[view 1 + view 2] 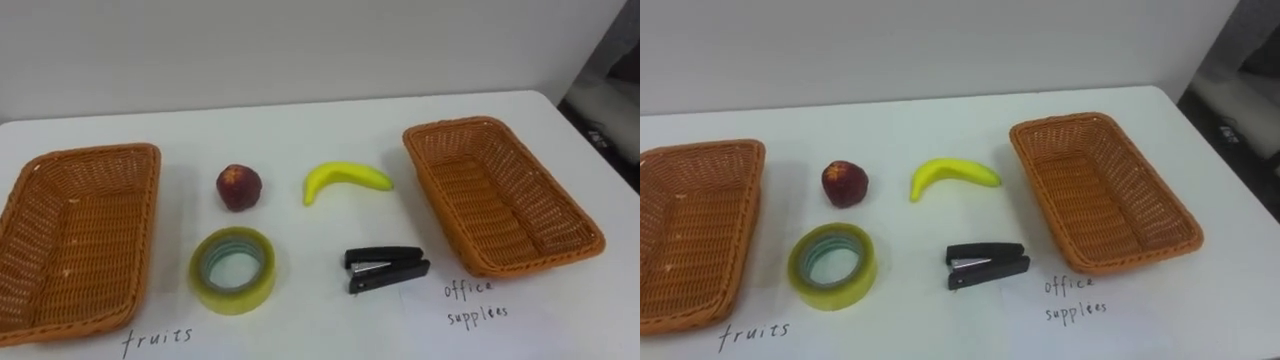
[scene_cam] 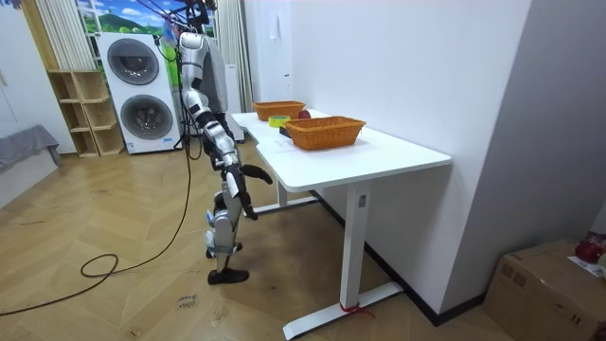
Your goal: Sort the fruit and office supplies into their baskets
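The robot's right hand (image 2: 258, 174) is held low in front of its body, below the bench (image 1: 300, 120) top, and its left hand (image 2: 244, 206) hangs lower by the legs. Both are too small in the room view to tell whether they are open or closed. Nothing is sorted yet, and all four things lie on the bench between the two empty wicker baskets. The peach (image 1: 239, 187) and banana (image 1: 345, 180) form the far row, the roll of clear tape (image 1: 233, 268) and the black stapler (image 1: 387, 269) the near one.

The layout invites a mix-up. The banana lies just beside the right basket (image 1: 455, 126), which is the wrong one for it, and the tape lies nearest the left basket (image 1: 90, 152), also the wrong one. Either hand taking its closest thing to its closest basket would missort. The peach would probably roll if nudged rather than grasped. The tape lies flat and the stapler sits low, so fingers may slide over them or push them along the bench. The baskets look light, and a bump could shove the right one toward the bench edge.

Handwritten on the bench, "fruits" (image 1: 157, 340) sits below the left basket. "office supplies" (image 1: 475, 302), on two lines, sits below the right basket. No other print can be read.
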You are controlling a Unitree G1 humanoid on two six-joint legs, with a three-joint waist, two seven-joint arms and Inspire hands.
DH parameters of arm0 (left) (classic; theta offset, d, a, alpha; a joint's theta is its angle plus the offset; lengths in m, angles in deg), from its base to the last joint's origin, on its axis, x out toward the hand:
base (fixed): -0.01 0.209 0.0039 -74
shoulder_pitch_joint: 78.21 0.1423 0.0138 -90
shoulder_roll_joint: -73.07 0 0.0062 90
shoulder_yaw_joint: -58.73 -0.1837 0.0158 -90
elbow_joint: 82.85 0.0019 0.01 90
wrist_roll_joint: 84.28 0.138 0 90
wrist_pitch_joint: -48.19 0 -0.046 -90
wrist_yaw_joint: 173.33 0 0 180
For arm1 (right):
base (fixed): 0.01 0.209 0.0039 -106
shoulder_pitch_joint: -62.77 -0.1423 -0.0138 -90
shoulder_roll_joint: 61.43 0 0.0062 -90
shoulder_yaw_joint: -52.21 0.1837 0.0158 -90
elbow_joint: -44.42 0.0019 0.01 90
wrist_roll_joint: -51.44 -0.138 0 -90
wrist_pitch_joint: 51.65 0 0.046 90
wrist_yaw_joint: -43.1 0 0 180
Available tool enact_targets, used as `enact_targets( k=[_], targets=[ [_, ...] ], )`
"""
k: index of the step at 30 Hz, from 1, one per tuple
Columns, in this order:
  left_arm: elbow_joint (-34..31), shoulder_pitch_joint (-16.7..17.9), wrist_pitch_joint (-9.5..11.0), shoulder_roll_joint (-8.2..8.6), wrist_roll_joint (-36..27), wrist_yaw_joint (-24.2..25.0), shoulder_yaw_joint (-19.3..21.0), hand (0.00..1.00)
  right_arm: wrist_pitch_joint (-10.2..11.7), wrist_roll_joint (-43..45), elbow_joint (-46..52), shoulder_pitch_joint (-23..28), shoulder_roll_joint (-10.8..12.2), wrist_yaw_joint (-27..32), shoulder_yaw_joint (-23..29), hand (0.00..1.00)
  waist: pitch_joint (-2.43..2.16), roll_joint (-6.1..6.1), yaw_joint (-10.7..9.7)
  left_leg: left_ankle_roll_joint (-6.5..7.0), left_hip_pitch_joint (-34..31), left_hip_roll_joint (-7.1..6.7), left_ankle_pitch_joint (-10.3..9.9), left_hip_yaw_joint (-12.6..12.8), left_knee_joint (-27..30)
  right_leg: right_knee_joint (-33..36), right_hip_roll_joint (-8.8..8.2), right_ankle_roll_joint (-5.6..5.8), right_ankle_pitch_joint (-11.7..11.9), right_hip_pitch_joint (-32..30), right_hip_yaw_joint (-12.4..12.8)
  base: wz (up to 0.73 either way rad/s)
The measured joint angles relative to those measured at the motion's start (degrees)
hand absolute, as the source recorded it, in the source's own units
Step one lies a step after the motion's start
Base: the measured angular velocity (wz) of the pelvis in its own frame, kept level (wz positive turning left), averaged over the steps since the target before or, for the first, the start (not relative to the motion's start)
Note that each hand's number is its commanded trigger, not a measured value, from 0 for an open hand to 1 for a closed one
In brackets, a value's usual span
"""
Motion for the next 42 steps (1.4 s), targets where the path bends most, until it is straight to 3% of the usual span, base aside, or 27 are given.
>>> enact_targets(
  k=[2, 13, 21, 26, 31, 42],
  targets=[
    [0.0, 0.22, 0.0, -0.35, 0.01, -0.03, 0.0, 0.0, 1.44, -0.94, 2.82, 0.29, -0.16, 3.29, 0.18, 0.0, -0.04, -0.16, -0.08, 0.0, 0.04, 0.01, 0.0, 0.3, 0.01, -0.08, 0.03, 0.0, 0.0, 0.04, 0.11, 0.0],
    [-1.92, 1.86, -0.22, -0.16, -0.01, 0.05, 0.04, 0.0, 2.55, 0.7, 13.21, 0.84, -0.53, 17.77, 4.15, 0.0, -0.2, -0.33, -0.59, 0.02, -1.24, -0.04, 0.02, 0.56, -0.06, -0.05, 0.01, 0.03, -0.01, -1.42, 0.2, 0.0],
    [-3.57, 2.04, -0.63, -0.2, -0.02, 0.03, -0.42, 0.0, 2.73, 5.3, 24.01, 1.04, -1.36, 28.04, 4.5, 0.0, -0.19, 0.09, -0.57, 0.05, -1.2, -0.03, 0.04, 0.91, -0.14, 0.77, 0.08, 0.03, 0.0, -1.63, 0.97, -0.04],
    [-3.42, 1.84, -0.85, -0.16, -0.04, 0.04, -0.95, 0.0, 4.24, 11.28, 32.23, 0.39, -3.11, 33.07, 5.57, 0.0, -0.12, -0.33, -0.17, 0.06, -1.57, -0.11, 0.05, 0.95, -0.11, 0.9, 0.03, 0.1, -0.06, -2.44, 0.94, 0.0],
    [-2.57, 1.73, -0.85, -0.2, -0.02, 0.01, -1.07, 0.0, 5.07, 18.86, 35.96, -1.4, -5.72, 35.88, 6.64, 0.0, 0.03, -0.94, 0.13, 0.06, -1.94, -0.11, 0.05, 0.96, -0.09, 0.73, 0.08, 0.14, -0.08, -2.76, 1.01, 0.0],
    [-1.88, 1.25, -0.96, -1.48, 2.26, -0.02, -2.87, 0.0, 6.03, 27.35, 49.08, -1.67, -6.49, 36.5, 6.23, 0.0, 0.23, -1.92, 0.35, 0.07, -2.0, -0.12, 0.06, 0.93, 0.02, 0.76, -0.05, 0.14, -0.08, -2.83, 0.61, 0.0]
  ],
)
